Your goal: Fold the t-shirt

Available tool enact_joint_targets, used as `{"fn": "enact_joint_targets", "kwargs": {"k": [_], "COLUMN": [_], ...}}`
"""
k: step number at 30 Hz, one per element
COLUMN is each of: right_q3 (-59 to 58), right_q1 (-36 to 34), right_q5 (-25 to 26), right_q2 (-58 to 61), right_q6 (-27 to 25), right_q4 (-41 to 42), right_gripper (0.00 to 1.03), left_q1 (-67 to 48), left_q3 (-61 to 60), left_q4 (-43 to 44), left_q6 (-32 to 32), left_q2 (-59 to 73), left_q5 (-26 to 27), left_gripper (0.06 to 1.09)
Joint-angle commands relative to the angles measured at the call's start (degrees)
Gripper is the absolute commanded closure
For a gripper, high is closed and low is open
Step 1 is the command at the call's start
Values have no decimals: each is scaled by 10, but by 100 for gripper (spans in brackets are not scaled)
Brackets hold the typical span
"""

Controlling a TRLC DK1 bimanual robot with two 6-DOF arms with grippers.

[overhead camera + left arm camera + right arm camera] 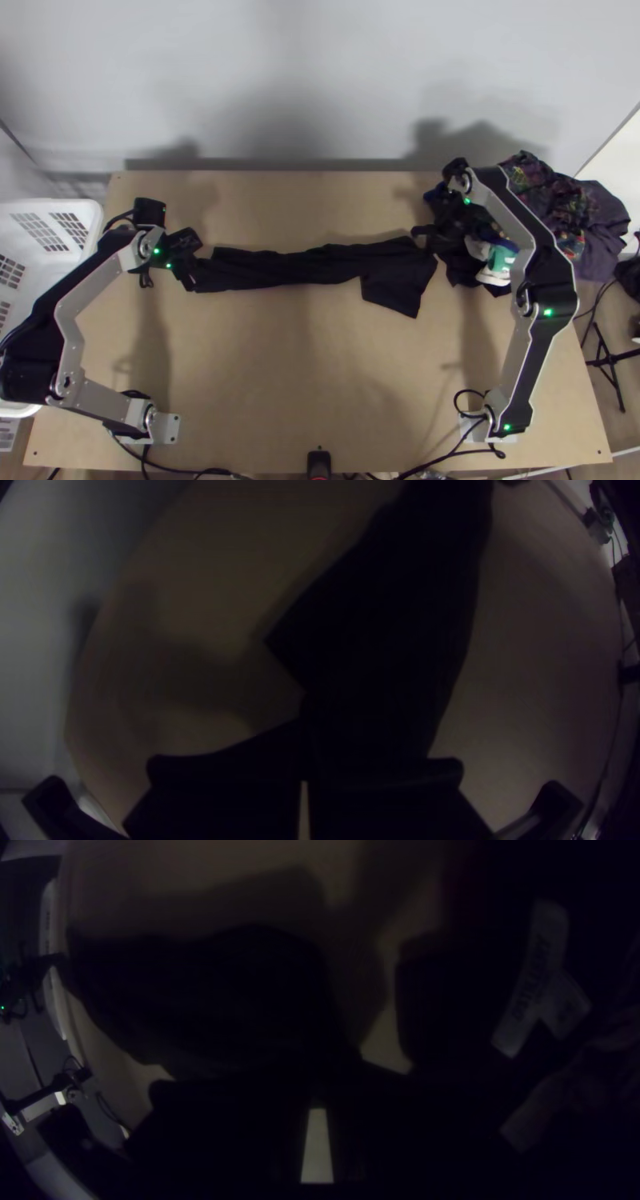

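"One black t-shirt [316,266]: how far along?"

"Narrowed to a long strip across the table [280,376], nearer its far edge. Tidying and shortening remain, I'd judge."

"Grippers?"

"Left gripper [305,770] seems clenched on the strip's left end, right gripper [318,1107] on its right."
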Motion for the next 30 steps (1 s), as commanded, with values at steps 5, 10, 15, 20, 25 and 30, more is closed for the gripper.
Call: {"fn": "enact_joint_targets", "kwargs": {"k": [5, 10, 15, 20, 25, 30], "right_q3": [13, 10, 32, 67, 74, 28], "right_q1": [28, 33, 21, 3, 16, 77], "right_q5": [-3, -4, -4, -4, -4, -3], "right_q2": [8, -26, -68, -101, -125, -152], "right_q6": [0, 3, -2, -10, -9, -12], "right_q4": [48, 41, 29, 4, -34, -62], "right_gripper": [86, 56, 25, 15, 15, 15], "left_q1": [-23, -8, 52, 116, 139, 110], "left_q3": [51, 53, 70, 99, 95, 98], "left_q4": [11, -6, -3, -5, -15, -134], "left_q6": [-39, -48, -42, -40, -50, -121], "left_q2": [65, 63, 50, 21, -18, -75], "left_q5": [-25, -25, -25, -21, -18, 77], "left_gripper": [73, 10, 10, 10, 10, 10]}}
